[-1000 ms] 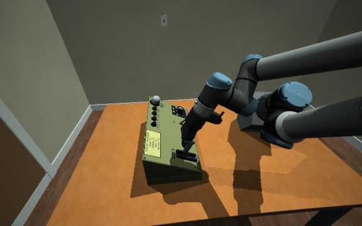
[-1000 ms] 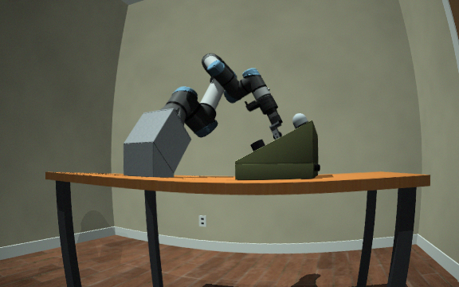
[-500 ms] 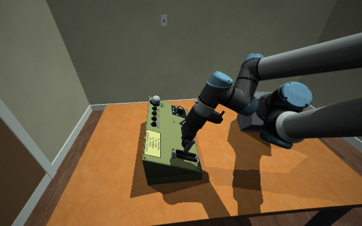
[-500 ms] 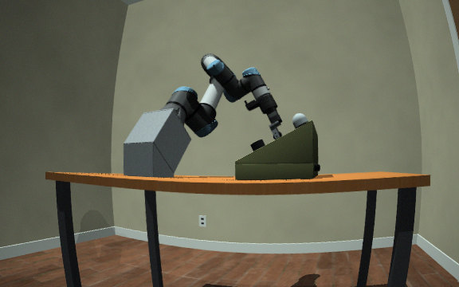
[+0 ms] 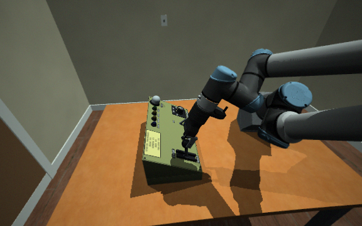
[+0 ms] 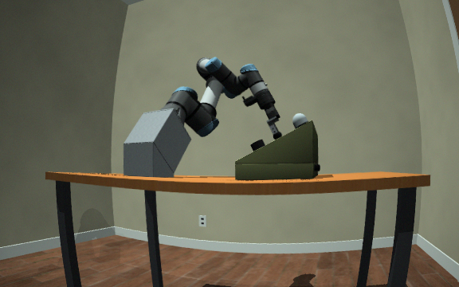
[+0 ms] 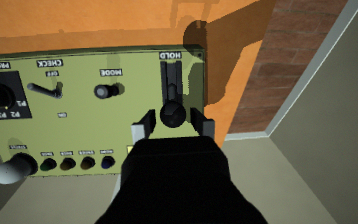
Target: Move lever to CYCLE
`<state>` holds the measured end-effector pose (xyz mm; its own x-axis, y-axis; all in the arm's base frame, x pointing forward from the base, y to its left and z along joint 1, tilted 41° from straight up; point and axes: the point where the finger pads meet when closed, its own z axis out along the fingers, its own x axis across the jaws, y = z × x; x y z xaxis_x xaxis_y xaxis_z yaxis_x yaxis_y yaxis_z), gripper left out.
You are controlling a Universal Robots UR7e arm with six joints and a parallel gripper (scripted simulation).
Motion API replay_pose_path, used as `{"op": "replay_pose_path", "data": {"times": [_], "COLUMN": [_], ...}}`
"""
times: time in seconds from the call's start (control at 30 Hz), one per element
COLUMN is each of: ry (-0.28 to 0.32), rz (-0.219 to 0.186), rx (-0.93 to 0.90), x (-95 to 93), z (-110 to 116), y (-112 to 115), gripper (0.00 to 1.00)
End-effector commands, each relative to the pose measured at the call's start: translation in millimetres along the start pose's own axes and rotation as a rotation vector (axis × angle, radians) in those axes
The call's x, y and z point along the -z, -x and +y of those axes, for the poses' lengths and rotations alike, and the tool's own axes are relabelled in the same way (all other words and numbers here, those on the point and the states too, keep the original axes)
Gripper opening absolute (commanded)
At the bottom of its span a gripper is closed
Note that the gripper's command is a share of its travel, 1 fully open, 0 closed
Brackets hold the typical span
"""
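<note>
The olive console (image 5: pixel 170 141) stands on the orange table, also shown in the side view (image 6: pixel 280 157). Its lever, with a black round knob (image 7: pixel 172 114), sits in a black slot (image 7: pixel 171 82) under the label HOLD, with the knob at the slot's end away from that label. My gripper (image 7: pixel 173 115) is open, its two fingers standing on either side of the knob with gaps, not touching it. In the overhead view the gripper (image 5: pixel 188 141) hovers just above the slot (image 5: pixel 187 155). The CYCLE label is hidden behind my gripper body.
On the panel are a toggle marked CHECK (image 7: pixel 46 90), a MODE button (image 7: pixel 104 91), a black rotary knob (image 7: pixel 5 95), a row of small buttons (image 7: pixel 75 163) and a grey ball-topped control (image 7: pixel 12 170). The arm's grey base block (image 6: pixel 155 143) stands beside the console.
</note>
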<state>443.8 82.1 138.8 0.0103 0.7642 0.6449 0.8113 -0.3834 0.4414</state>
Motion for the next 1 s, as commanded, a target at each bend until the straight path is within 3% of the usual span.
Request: {"op": "replay_pose_path", "data": {"times": [0.0, 0.53, 0.97], "ry": [0.001, 0.001, 0.001], "rz": [0.0, 0.0, 0.0], "rx": [0.001, 0.001, 0.001], "x": [8.7, 46.3, 63.7], "z": [0, 0, 0], "y": [0, 0, 0], "gripper": [1.0, 1.0, 1.0]}}
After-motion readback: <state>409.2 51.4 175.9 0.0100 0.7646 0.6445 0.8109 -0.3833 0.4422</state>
